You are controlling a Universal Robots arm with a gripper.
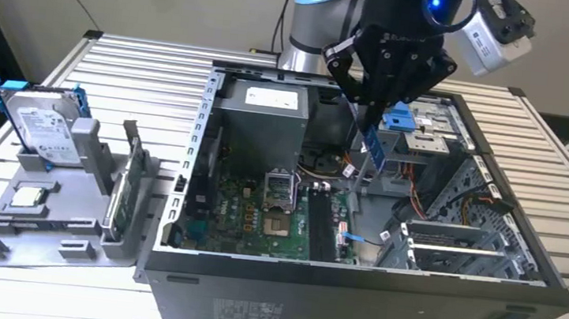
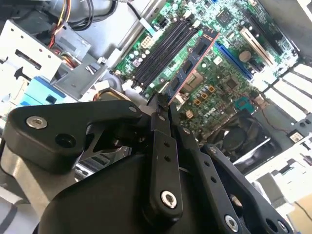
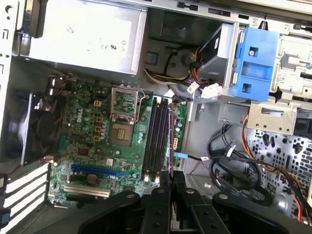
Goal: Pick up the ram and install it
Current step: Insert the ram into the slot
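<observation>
Case wall nearest in the exterior view: one black computer case (image 1: 354, 302), side panel off, open upward, on one slatted metal table (image 1: 115, 54). Toward the exterior view's left, just beside the case: one grey holder (image 1: 32, 240). On the holder: one silver hard drive (image 1: 42, 130) in a blue frame, tilted; one green circuit board (image 1: 129, 191) on edge; one square processor chip (image 1: 27, 196) lying flat.

On the case floor: one green motherboard (image 1: 246, 219). On the board: one bank of long black memory slots (image 3: 156, 136) side by side, seemingly four; one processor socket (image 3: 122, 134) just beside them; one black fan (image 3: 27, 126) at the board's edge.

Above the board: one ram (image 1: 371, 146), tilted, lower end over the board near the slots, apart from them, not seated. One gripper (image 1: 369, 105), fingers (image 2: 163, 146) clenched on the ram near its middle. In the second wrist view, stick reaching from the fingertips toward the slots.

Room around the ram: one grey power supply (image 1: 267, 118) toward the exterior view's left, near. One blue drive bracket (image 1: 400, 120) toward the exterior view's right, just beside. One perforated metal drive cage (image 1: 467, 187) beyond it. Loose cables (image 3: 234, 165) past the slots, between board and cage. Open space straight below, down to the slots.

Farthest: one arm (image 1: 316, 8), rising behind the case's rear wall.
</observation>
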